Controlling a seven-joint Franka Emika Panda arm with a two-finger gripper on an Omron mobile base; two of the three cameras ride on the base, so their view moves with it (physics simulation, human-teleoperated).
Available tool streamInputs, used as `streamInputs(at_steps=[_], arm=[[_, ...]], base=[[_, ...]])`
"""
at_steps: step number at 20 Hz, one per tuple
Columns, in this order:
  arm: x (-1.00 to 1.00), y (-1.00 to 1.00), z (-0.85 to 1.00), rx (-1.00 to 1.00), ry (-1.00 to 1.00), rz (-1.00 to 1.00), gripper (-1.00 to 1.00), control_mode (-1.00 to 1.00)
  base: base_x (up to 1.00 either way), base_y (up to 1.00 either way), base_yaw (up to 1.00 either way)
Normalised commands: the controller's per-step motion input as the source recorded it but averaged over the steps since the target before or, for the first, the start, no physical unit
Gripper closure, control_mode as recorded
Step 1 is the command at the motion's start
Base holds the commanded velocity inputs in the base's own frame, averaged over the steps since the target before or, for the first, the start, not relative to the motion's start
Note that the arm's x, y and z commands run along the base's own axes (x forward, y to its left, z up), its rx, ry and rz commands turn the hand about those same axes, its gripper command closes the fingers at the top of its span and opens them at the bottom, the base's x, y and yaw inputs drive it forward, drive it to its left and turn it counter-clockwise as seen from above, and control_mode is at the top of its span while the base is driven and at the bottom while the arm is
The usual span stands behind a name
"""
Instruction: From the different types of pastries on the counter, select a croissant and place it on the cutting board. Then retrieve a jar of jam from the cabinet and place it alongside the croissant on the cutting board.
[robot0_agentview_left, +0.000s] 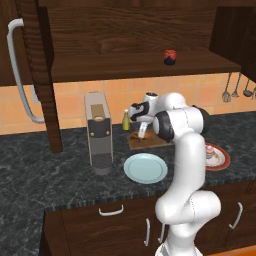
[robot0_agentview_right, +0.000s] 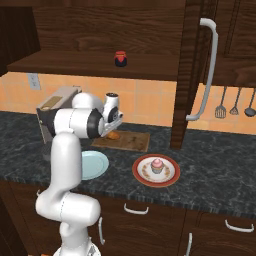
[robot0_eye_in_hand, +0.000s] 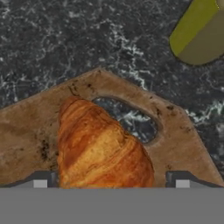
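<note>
Close up, croissant (robot0_eye_in_hand: 103, 146) on cutting board (robot0_eye_in_hand: 26, 127) between parted jaws; base views: shelved jar of jam (robot0_agentview_left: 170, 57).

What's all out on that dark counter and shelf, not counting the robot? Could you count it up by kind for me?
Plates: 2, a light-blue plate and a red plate
Pastries: 2, a croissant and a pink-topped cupcake
Cutting board: 1
Jam jar: 1
Yellow-green bottle: 1
Coffee machine: 1
Total: 8

Flanking base views; hand view perhaps overhead.
</note>
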Motion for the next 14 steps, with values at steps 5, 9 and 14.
streamInputs(at_steps=[5,9,14], arm=[[0.00,-0.05,0.29,0.00,0.00,0.00,-1.00,-1.00],[-0.07,-0.01,0.51,0.00,0.00,0.00,-1.00,-1.00],[-0.42,-0.03,0.19,0.00,-0.05,-0.03,-1.00,-1.00]], base=[[0.00,0.00,0.00],[0.00,0.00,0.00],[0.00,0.00,0.00]])
